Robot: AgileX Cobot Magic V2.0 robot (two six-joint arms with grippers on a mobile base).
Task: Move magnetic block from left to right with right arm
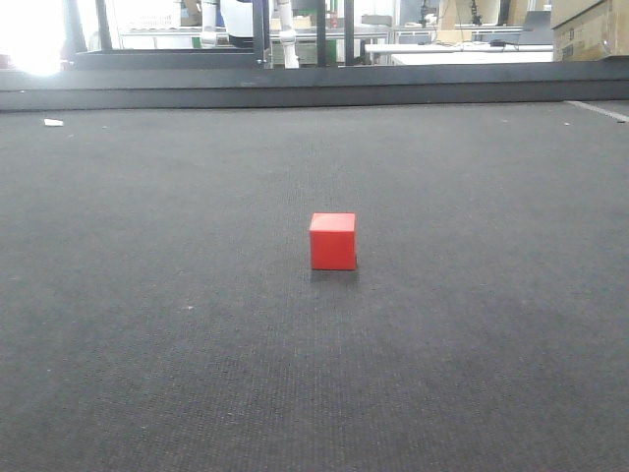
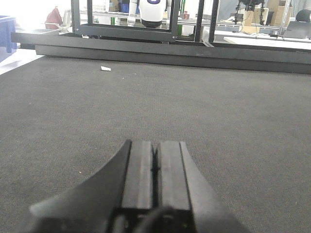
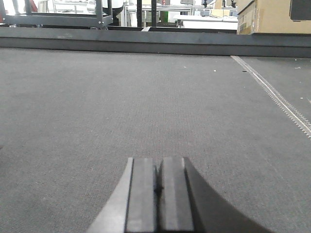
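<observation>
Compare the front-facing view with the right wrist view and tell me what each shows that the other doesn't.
Only the front-facing view shows the magnetic block, standing alone on the mat with nothing touching it. Only the right wrist view shows the right gripper, its jaws closed together on nothing. Both show the dark grey mat and the dark raised ledge along its far side.

Looking across my views, nothing readable, no legible lettering on the magnetic block [image 1: 333, 241], none on the cardboard box [image 3: 265, 18] either
</observation>
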